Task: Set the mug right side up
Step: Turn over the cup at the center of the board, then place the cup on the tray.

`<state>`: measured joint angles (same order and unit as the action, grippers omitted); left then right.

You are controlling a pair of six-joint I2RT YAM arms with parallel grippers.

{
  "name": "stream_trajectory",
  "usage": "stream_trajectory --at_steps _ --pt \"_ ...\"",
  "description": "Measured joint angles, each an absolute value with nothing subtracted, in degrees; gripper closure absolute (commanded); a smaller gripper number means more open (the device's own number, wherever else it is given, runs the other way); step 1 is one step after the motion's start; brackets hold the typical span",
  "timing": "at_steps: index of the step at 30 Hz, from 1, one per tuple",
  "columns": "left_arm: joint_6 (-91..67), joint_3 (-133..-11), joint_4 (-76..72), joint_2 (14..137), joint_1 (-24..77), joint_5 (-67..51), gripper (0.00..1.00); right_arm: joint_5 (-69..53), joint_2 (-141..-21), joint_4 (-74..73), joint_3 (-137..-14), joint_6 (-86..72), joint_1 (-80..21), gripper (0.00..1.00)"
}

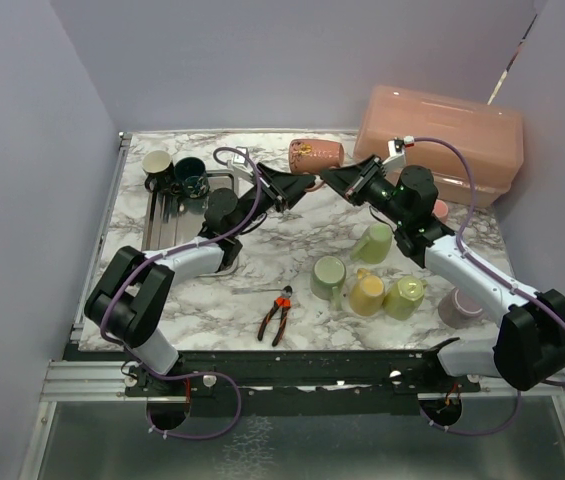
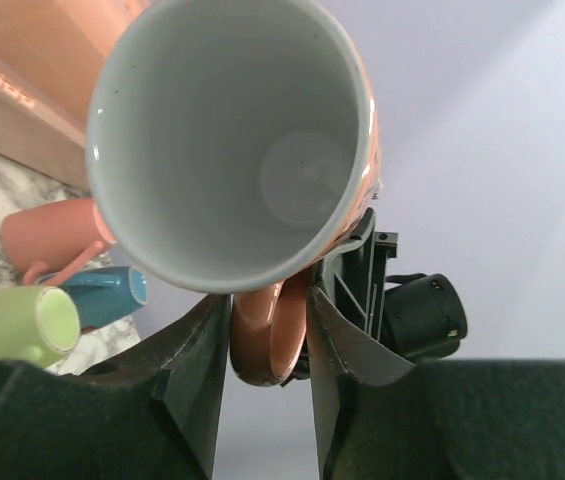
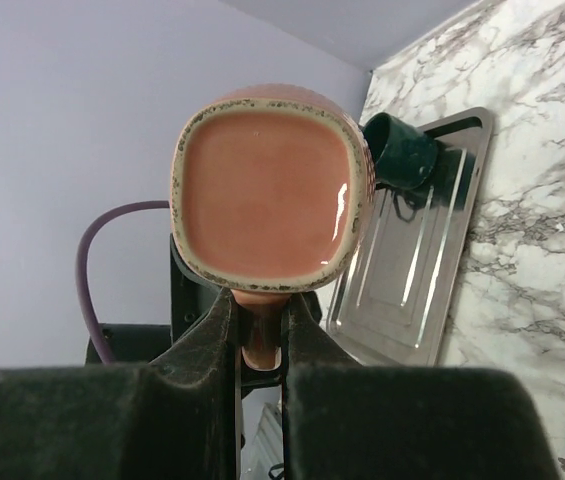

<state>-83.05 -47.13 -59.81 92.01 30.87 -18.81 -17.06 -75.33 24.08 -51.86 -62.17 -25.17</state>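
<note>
Right end effector [image 3: 259,310], nearest in its wrist view, is narrow and clamped on something. Left end effector [image 2: 269,320] is narrow too, but I cannot tell if it truly grips.

Worktop [image 1: 222,290]: marble, cluttered.

Mug [image 1: 315,153]: pink, off the worktop, in the air over the far middle. It lies on its side between both arms, mouth toward the left arm and base toward the right. Glazed ceramic, so rigid, probably fairly heavy, slick, and it chips if dropped.

Handle [image 3: 259,340]: small loop. The right fingers pinch it and the left fingers flank it. It is likely the best hold, but the mug may pivot about it, so grip firmly.
</note>
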Motion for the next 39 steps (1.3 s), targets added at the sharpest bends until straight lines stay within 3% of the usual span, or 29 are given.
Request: stream_trajectory --at_steps 4,10,12,13,14,17,20,33,39 --pt "-85.1 -47.1 -61.9 92.0 30.9 -20.1 0.7 -19.2 -75.6 25.2 -51.9 -63.5 -25.2 0.99" --pt "-85.8 -48.4 -62.2 92.3 30.8 -21.6 0.97 -21.2 -75.8 27.4 -51.9 -64.5 -25.0 0.99" --pt "-85.7 -48.7 -62.8 92.3 30.8 -21.8 1.0 -21.5 -75.8 27.9 -51.9 -64.7 -24.8 0.99" --pt "-85.5 -48.8 -62.9 92.3 30.8 -21.9 1.0 -21.6 -75.8 28.3 -51.9 -64.6 -24.8 0.95" --pt "-85.1 -48.9 -62.9 92.3 30.8 -22.1 1.0 -21.6 -75.7 28.3 -51.9 -64.5 -24.8 0.85" --pt "-83.6 -49.0 -62.9 92.3 30.6 -22.5 1.0 -21.5 -75.7 28.1 -51.9 -64.1 -24.8 0.46" --pt "-81.4 -49.0 -62.6 92.3 30.3 -23.0 1.0 -21.5 -75.4 27.1 -51.9 -63.2 -24.8 0.3" --pt "-73.0 -49.2 -57.8 92.3 21.1 -26.7 1.0 -15.9 -73.3 17.3 -52.8 -57.1 -25.0 0.25" --pt "-55.6 -54.6 -34.3 90.9 18.4 -22.9 1.0 -13.0 -73.3 8.6 -54.7 -53.8 -25.1 0.26"
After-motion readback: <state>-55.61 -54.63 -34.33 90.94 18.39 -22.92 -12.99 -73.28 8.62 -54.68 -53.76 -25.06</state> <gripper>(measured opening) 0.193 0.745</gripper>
